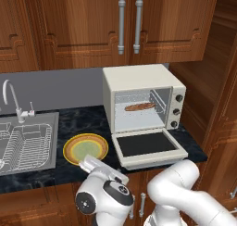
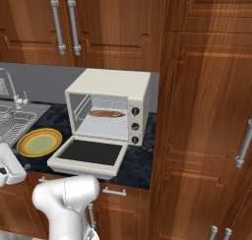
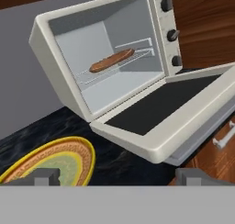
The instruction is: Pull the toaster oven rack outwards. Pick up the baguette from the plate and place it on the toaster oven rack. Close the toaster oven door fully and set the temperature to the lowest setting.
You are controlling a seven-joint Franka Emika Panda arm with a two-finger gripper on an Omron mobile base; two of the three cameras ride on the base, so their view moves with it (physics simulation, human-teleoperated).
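The cream toaster oven [image 1: 139, 79] stands on the dark counter with its toaster oven door [image 1: 147, 144] folded down flat in front. Inside, the baguette [image 1: 140, 107] lies on the toaster oven rack [image 1: 159, 110], which sits within the cavity. The hand view has the baguette [image 3: 112, 60] on the rack [image 3: 137, 51] above the lowered door [image 3: 160, 103]. Left of the door the plate [image 1: 85, 148] is bare. My gripper [image 3: 120, 178] is open and holds nothing, low at the counter's front edge beside the plate [image 3: 55, 161]. Three knobs [image 1: 176, 111] line the oven's right panel.
A sink with a wire dish basket [image 1: 25, 144] and a faucet [image 1: 11, 100] lies to the left. Wooden wall cabinets [image 1: 129, 21] hang above the oven. A tall wooden cabinet [image 2: 206, 111] closes the counter on the right. A drawer handle [image 3: 225, 138] shows below the counter.
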